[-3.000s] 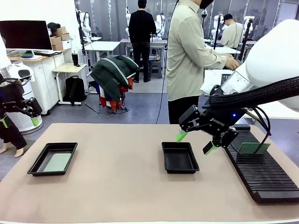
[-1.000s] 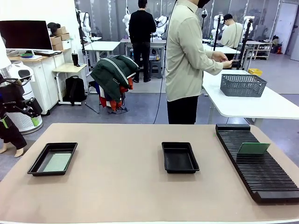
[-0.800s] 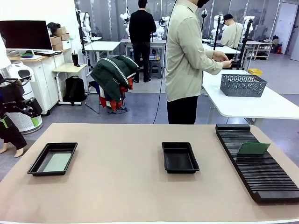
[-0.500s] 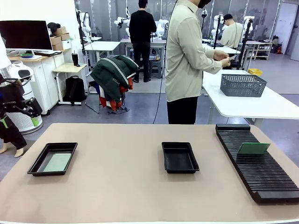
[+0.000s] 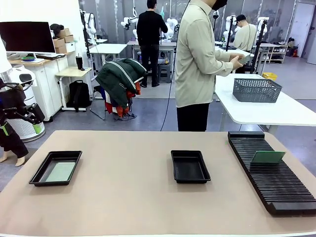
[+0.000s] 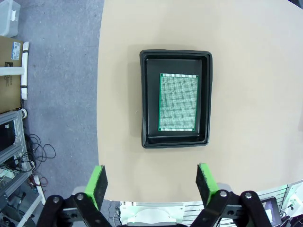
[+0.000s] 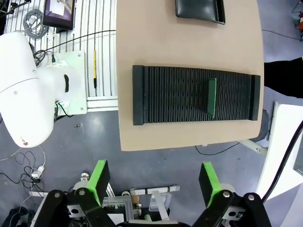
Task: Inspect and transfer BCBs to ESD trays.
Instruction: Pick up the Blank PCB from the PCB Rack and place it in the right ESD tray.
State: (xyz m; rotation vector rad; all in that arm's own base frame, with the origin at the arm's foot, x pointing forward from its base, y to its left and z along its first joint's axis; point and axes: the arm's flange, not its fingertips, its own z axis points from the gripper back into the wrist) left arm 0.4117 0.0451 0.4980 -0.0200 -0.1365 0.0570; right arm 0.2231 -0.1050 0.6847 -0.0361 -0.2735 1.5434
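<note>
Two ESD trays lie on the tan table. The left tray (image 5: 41, 171) (image 6: 150, 99) holds one BCB (image 5: 60, 172) (image 6: 178, 102) lying flat with its green gridded face up. The middle tray (image 5: 190, 168) (image 7: 199, 9) has nothing in it. Another green BCB (image 5: 267, 157) (image 7: 211, 97) stands on edge in a slot of the black rack. My left gripper (image 5: 20, 128) (image 6: 151, 183) hangs open high above the left tray, off the table's left edge. My right gripper (image 7: 154, 182) is open, high up beside the rack, off the table's right edge.
The long black ribbed rack (image 5: 274, 180) (image 7: 180, 100) fills the table's right side. A person (image 5: 197, 59) stands past the far edge, turned toward a white side table with a grey mesh basket (image 5: 256, 90), holding a pale flat thing (image 5: 242, 53). My right arm's white base (image 7: 33, 87) is beside the table.
The right arm, which hovered open over the middle tray and rack three seconds ago, has left the front view. The person has raised the pale thing slightly. Trays and boards unmoved.
</note>
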